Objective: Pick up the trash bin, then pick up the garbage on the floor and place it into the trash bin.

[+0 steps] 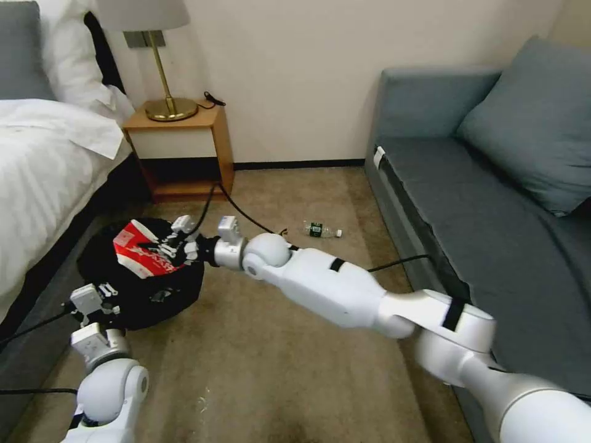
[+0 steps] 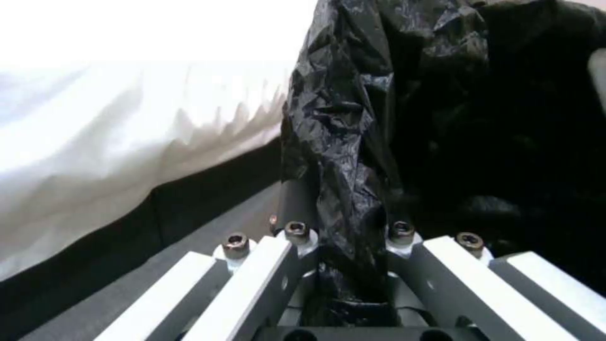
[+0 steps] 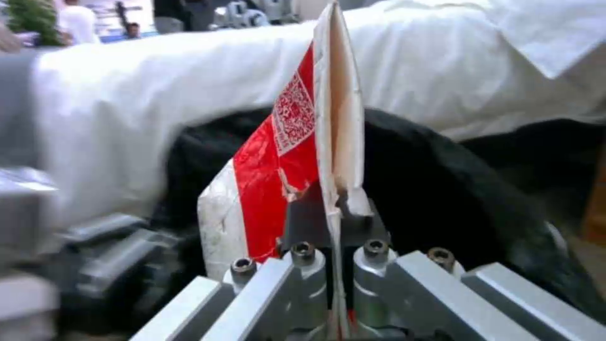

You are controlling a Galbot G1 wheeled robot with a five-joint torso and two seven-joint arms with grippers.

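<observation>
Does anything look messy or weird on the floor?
Yes. A small clear bottle lies on its side on the carpet near the sofa. The crushed red-and-white carton, pinched in the right gripper, hangs over the trash bin, whose rim the left gripper grips.

- The floor [image 1: 277, 357] is beige-brown carpet, running from the bed on one side to the grey sofa on the other;
- a small clear bottle [image 1: 322, 230] with a green label lies on its side near the sofa;
- black cables [image 1: 246, 212] run along the robot's arms, above the carpet;
- a wooden nightstand [image 1: 184, 154] stands by the wall
</observation>
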